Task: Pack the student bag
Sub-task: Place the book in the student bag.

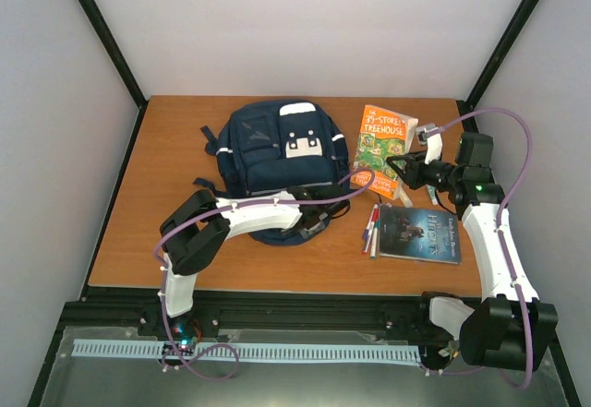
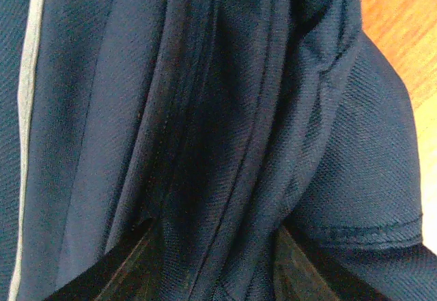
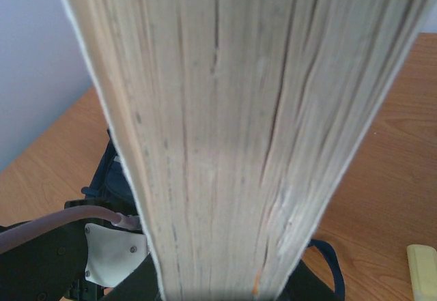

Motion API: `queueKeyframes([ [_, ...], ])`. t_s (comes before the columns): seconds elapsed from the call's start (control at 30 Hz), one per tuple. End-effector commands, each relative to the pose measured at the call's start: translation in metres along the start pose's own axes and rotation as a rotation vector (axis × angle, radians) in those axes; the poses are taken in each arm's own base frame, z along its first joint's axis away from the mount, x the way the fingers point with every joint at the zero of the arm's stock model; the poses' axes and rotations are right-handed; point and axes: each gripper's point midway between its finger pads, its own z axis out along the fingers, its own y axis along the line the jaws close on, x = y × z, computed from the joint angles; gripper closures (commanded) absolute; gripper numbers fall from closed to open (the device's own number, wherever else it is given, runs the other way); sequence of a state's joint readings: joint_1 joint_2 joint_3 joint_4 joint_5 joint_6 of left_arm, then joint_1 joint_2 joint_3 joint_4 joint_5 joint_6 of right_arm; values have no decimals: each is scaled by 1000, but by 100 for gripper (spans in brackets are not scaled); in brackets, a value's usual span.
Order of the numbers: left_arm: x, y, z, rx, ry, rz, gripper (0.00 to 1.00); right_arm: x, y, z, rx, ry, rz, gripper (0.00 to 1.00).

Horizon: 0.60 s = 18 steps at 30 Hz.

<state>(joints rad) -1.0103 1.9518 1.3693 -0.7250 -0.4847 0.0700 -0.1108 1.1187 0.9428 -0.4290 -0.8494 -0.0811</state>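
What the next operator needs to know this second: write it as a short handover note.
Left gripper: fingers sit either side of a fold of the bag at its near side, by the zipper. Whether they pinch it is unclear.
Right gripper: shut on the orange book, just right of the bag.
On the table: a dark book and some pens, near and to the right of the bag.
Done: nothing is visibly packed, and I cannot tell if the zipper is open.
Left: probably get the bag open, then load both books and the pens.
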Motion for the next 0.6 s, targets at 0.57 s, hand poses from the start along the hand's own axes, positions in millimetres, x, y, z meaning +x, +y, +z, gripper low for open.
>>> queueKeyframes([
  [0.57,-41,60,-71,-104,-200,-140,99,-37,-3,-18,94,-94,101,97],
])
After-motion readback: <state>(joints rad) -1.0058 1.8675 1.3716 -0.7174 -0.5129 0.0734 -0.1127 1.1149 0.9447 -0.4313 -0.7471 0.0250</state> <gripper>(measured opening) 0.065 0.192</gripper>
